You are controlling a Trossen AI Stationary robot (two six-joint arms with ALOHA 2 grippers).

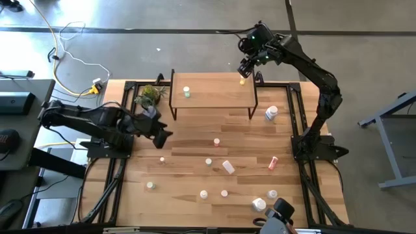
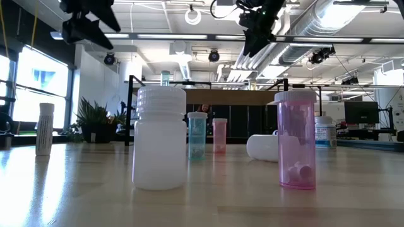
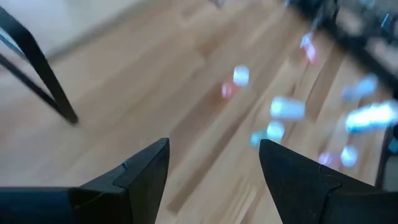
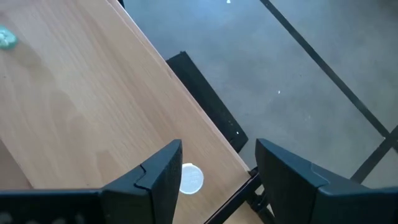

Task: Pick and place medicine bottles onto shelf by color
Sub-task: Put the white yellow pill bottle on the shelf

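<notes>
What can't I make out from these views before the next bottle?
- Left wrist view: table bottles motion-blurred, colours unsure.
- Right wrist view: bottle on the shelf, partly behind the right claw finger.
- High view: bottle under that claw too small to judge.

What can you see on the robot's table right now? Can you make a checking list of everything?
Surface: light wooden table, with a small wooden shelf at the far side.
Job's things: a green bottle and a yellow bottle stand on the shelf; about a dozen more bottles are scattered over the table, one white bottle lying on its side.
Clutter: a small green plant beside the shelf.
Claws: left claw open and empty above the table's left part; right claw open above the yellow bottle, not holding it.
Cables: white cable and a yellow plug on the floor at left.
Surroundings: grey floor; workshop room behind.
</notes>
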